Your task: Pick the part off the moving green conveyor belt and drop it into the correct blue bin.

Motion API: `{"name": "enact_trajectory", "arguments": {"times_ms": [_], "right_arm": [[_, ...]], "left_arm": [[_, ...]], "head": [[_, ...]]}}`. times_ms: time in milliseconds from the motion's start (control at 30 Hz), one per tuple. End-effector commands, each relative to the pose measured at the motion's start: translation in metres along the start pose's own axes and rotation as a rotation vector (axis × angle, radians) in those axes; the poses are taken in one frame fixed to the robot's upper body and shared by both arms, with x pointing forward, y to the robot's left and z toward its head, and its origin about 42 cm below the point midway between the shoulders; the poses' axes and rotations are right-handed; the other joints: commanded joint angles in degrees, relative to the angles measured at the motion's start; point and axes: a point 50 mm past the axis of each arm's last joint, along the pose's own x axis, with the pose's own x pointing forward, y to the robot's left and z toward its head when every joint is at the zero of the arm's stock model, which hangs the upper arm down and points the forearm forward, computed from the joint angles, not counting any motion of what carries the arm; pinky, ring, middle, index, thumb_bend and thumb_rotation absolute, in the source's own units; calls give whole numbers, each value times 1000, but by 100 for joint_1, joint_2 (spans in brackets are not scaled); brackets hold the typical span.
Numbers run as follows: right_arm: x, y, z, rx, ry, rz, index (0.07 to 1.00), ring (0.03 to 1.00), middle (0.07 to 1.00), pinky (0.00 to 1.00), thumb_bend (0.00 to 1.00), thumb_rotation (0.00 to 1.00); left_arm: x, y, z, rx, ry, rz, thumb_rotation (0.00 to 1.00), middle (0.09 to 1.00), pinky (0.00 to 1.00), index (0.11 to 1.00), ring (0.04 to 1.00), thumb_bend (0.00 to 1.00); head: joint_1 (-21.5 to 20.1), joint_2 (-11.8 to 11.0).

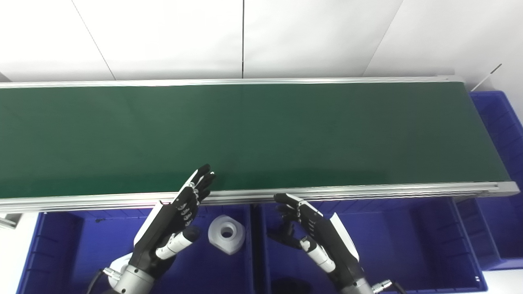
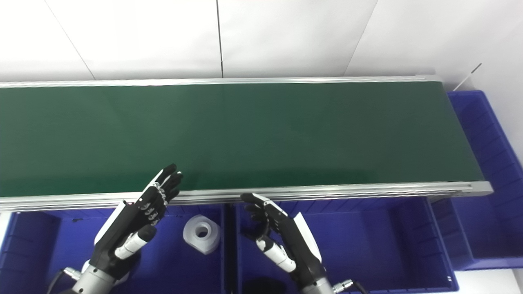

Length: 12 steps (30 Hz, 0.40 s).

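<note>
Both hands were released and held nothing: left hand (image 1: pixel 173 222) stretched over the left blue bin (image 1: pixel 61 245), its fingertips over the belt's near rail, right hand (image 1: pixel 316 232) above the middle bin (image 1: pixel 408 241). A white part (image 1: pixel 226 234) lay in the left bin near the divider, hole facing up, without clear long axis. Nothing lay on the green conveyor belt (image 1: pixel 261 134) before a white wall (image 1: pixel 286 36).

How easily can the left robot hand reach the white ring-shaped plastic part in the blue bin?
Probably easily: the left robot hand hovers open just beside the white ring-shaped plastic part in the left blue bin, with nothing between them.
</note>
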Motion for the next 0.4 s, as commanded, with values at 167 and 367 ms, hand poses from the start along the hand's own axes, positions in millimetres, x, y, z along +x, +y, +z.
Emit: {"name": "enact_trajectory", "arguments": {"times_ms": [167, 367], "right_arm": [[-1, -3, 4, -62, -145, -56, 834, 828, 864, 756, 892, 1000], [-3, -4, -2, -96, -167, -62, 842, 856, 885, 769, 876, 1000]], "left_arm": [[-2, -9, -1, -20, -24, 9, 691, 963, 1000, 1000, 1000, 848], [-2, -12, -4, -17, -20, 3, 694, 967, 1000, 1000, 1000, 860]], "head": [[320, -97], [426, -151]]}}
